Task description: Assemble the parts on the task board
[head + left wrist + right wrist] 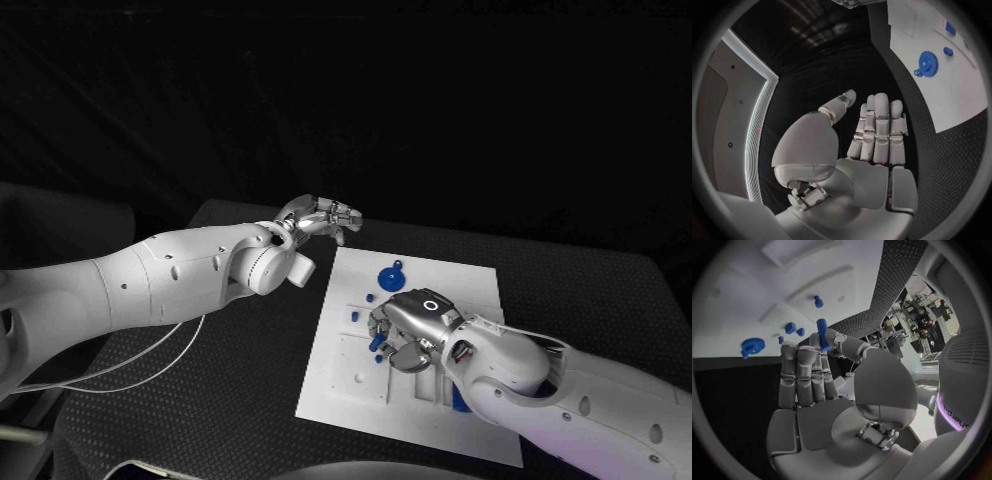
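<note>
Silver metal catches the eye first: the right hand (408, 325) hangs low over the middle of the white task board (462, 275), reached in from the near right corner of the black table (245, 400). In the right wrist view this hand (817, 375) pinches a slim blue peg (823, 335) between the thumb and a fingertip, the peg standing roughly upright past the fingertips while the other fingers (792, 372) lie straight and close together beside it.

Under and around that hand, several small blue parts (378, 342) lie on the board — too small to tell apart from here. A little farther up the board sits a round blue gear (391, 276), flat on the white surface and apart from the hand, with a tiny blue piece (369, 297) just beside it.

Farther back still, off the board's far left corner, the left hand (320, 216) hovers above the table holding nothing. Its wrist view shows the fingers (879, 130) straight and pressed side by side, thumb standing slightly off — the gear (927, 62) lies well beyond them.
</note>
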Controlling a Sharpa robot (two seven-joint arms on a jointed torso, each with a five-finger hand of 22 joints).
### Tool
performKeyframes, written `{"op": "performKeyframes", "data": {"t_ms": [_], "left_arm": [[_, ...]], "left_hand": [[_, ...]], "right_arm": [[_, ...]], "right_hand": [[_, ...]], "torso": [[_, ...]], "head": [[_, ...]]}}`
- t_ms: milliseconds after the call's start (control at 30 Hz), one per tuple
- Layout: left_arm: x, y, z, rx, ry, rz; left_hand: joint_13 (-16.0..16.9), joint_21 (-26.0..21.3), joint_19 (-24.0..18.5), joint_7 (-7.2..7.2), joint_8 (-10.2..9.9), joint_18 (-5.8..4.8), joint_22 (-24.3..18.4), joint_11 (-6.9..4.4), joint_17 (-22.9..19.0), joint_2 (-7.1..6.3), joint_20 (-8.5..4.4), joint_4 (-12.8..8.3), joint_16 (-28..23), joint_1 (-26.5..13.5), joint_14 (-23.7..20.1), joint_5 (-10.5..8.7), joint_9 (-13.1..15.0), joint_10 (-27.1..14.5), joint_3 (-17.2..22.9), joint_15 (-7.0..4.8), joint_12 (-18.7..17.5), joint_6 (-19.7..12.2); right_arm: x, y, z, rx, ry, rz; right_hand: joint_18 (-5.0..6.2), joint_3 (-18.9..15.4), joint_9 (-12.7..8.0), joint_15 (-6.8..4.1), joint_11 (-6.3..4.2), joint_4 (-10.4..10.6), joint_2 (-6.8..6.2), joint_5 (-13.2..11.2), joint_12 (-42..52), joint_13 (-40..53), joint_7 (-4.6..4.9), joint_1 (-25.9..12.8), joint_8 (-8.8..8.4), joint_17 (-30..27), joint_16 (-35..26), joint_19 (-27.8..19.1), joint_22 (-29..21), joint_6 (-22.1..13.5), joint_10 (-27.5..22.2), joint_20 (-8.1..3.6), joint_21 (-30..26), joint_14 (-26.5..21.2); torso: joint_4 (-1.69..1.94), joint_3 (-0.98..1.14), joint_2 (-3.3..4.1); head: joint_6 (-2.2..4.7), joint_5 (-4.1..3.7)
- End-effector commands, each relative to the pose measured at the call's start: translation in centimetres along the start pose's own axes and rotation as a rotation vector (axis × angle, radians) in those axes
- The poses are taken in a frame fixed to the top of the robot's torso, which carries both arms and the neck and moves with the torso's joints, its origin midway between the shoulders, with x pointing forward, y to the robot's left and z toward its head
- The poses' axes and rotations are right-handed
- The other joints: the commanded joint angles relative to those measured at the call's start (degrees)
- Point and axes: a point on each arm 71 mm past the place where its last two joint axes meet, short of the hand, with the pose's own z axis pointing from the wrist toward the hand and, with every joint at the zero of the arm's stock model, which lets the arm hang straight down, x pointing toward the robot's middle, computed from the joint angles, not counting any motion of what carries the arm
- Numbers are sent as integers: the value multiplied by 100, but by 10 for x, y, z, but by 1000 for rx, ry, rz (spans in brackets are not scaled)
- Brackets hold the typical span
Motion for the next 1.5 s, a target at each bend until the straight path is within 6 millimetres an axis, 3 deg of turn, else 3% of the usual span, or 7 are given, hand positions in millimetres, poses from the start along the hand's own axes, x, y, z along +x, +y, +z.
{"op": "performKeyframes", "data": {"t_ms": [33,300,567,1500], "left_arm": [[4,-2,1,7,16,-12],[5,-2,1,7,19,-13],[5,-2,1,6,19,-13],[5,-2,1,4,21,-14]], "left_hand": [[9,-20,25,7,23,59,8,-1,7,9,-70,41,-30,-47,40,-15,-9,-35,-1,8,-27,-45],[10,-22,25,8,24,60,9,-1,8,9,-69,42,-33,-47,39,-15,-10,-36,-2,8,-27,-47],[10,-24,25,8,25,59,11,0,10,9,-69,44,-34,-49,39,-15,-11,-38,-3,9,-27,-48],[11,-30,26,10,26,58,16,2,14,12,-67,56,-41,-60,37,-15,-13,-41,-6,11,-27,-54]], "right_arm": [[9,8,3,-37,18,7],[22,16,7,-60,44,-13],[33,24,7,-80,60,-9],[47,22,5,-73,108,-39]], "right_hand": [[313,25,24,-45,1,-7,61,-7,20,1,12,-13,32,9,19,33,98,46,48,-16,41,12],[313,18,22,-43,2,-39,88,-6,14,5,14,-28,26,11,21,29,97,45,48,-20,49,12],[313,16,21,-43,2,-54,98,-5,12,7,14,-34,24,12,21,27,97,47,50,-22,53,12],[313,9,20,-44,2,-91,122,-4,7,13,13,-53,20,15,24,23,97,54,55,-23,65,14]], "torso": [[3,-4,-1],[-9,-7,-1],[-7,4,1],[-9,3,0]], "head": [[-16,35],[-32,68],[-61,104],[-95,120]]}}
